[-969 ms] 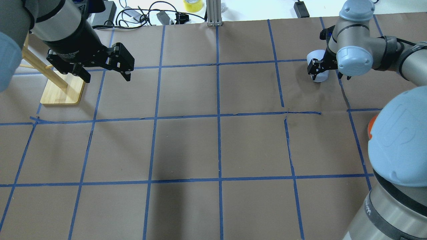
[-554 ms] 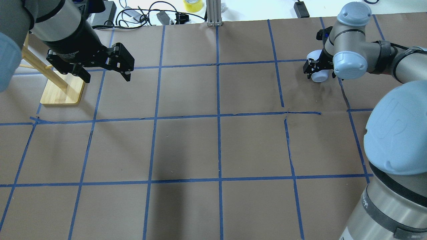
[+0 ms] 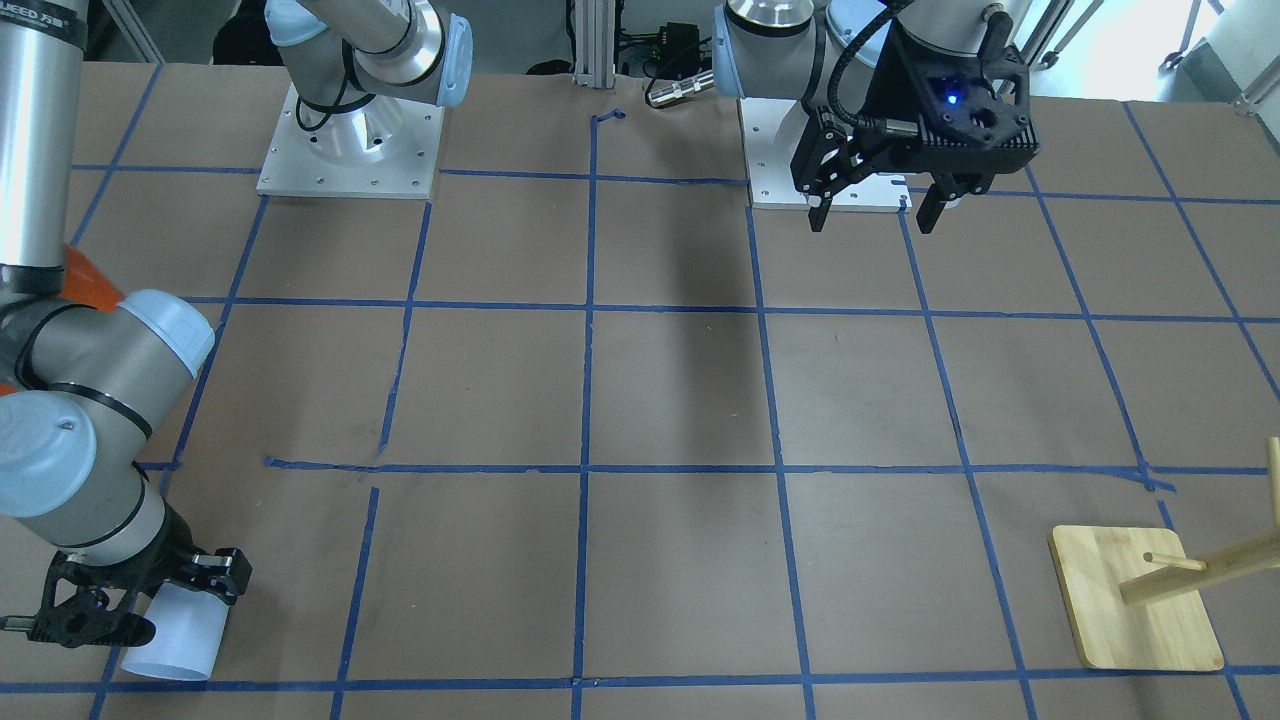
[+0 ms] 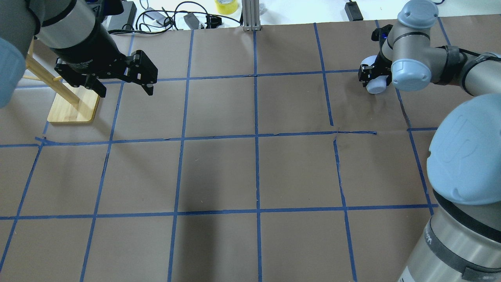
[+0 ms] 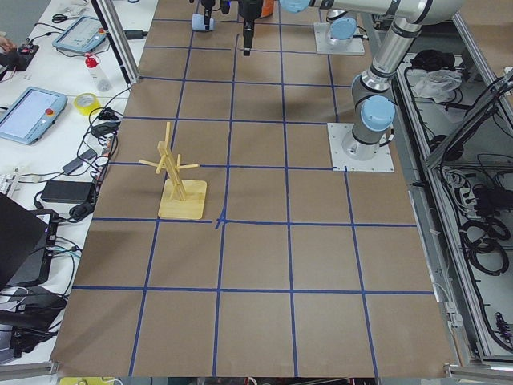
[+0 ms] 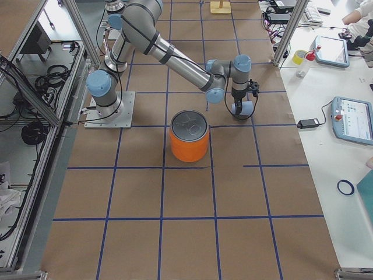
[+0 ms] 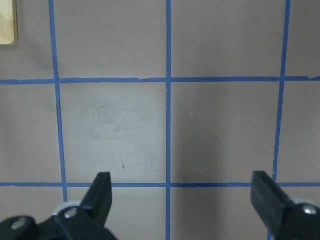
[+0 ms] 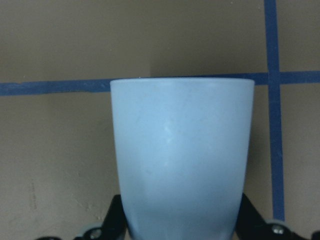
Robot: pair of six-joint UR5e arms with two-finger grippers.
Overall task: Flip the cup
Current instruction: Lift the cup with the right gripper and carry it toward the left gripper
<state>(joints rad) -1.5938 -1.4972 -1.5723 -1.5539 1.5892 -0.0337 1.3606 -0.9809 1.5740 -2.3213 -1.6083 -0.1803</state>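
The pale blue cup (image 8: 180,160) is held in my right gripper (image 8: 181,227), whose fingers clasp its narrow base end from both sides. Its wide rim points away from the gripper. In the front-facing view the cup (image 3: 175,640) is tipped on its side low over the table, under the right gripper (image 3: 150,600). In the overhead view the cup (image 4: 375,83) is at the far right, partly hidden by the right gripper (image 4: 372,76) and wrist. I cannot tell whether it touches the table. My left gripper (image 4: 125,87) hangs open and empty over the far left; it also shows in the front-facing view (image 3: 873,215).
A large orange can (image 6: 189,140) with a silver top stands near the right arm's base side of the cup. A wooden peg rack (image 4: 74,107) stands at the far left beside the left gripper. Cables and a tape roll (image 4: 226,6) lie beyond the far edge.
My right wrist has turned and shifted slightly toward the far edge with the cup, which now shows less from overhead. The left arm has not moved.
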